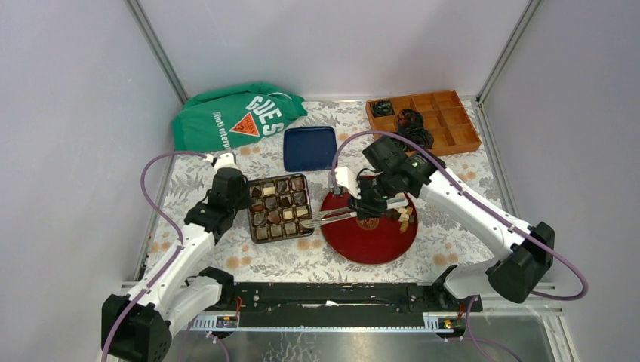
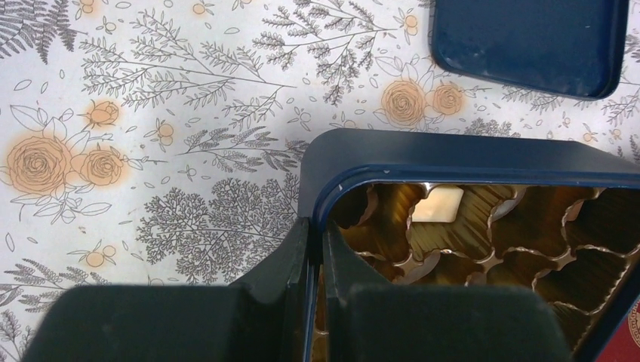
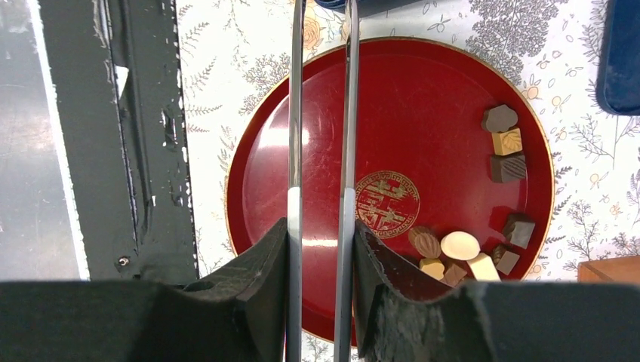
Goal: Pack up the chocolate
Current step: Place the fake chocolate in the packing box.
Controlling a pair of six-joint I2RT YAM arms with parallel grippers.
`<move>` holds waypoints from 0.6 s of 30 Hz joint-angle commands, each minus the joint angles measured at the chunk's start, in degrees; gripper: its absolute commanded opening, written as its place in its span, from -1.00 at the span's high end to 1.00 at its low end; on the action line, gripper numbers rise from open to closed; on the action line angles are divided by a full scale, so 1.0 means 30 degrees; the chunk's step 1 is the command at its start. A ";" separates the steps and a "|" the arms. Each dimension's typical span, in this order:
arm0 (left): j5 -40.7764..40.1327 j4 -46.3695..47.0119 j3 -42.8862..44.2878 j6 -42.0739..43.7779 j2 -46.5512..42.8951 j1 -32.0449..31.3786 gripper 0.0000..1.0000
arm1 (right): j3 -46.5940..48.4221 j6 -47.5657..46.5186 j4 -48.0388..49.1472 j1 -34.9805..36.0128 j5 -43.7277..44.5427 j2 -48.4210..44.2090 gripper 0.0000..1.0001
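Ten or so chocolates [image 3: 508,167] on plate [image 3: 423,105], likely light, slick, easily marred: pinch flat sides gently with tongs [image 3: 346,113] clenched in right tool [image 3: 320,249]; left tool [image 2: 317,249] clamps box [image 2: 453,154] rim.

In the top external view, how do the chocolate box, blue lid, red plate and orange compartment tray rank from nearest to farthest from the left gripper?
1. Chocolate box: the left gripper clamps its left rim.
2. Blue lid: behind the box, to the right.
3. Red plate: right of the box.
4. Orange compartment tray: far right corner.
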 commanded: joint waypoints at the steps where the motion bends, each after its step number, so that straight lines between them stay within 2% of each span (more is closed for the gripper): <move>1: -0.0589 0.1069 0.1286 -0.0834 0.0012 -0.0111 1.00 | 0.1355 0.0879 0.0917 0.0686 0.1106 0.0769 1.00; 18: -0.0222 0.0928 0.1282 -0.1065 0.0476 -0.0122 1.00 | 0.1308 0.1370 0.1136 0.1673 0.2181 0.1973 0.86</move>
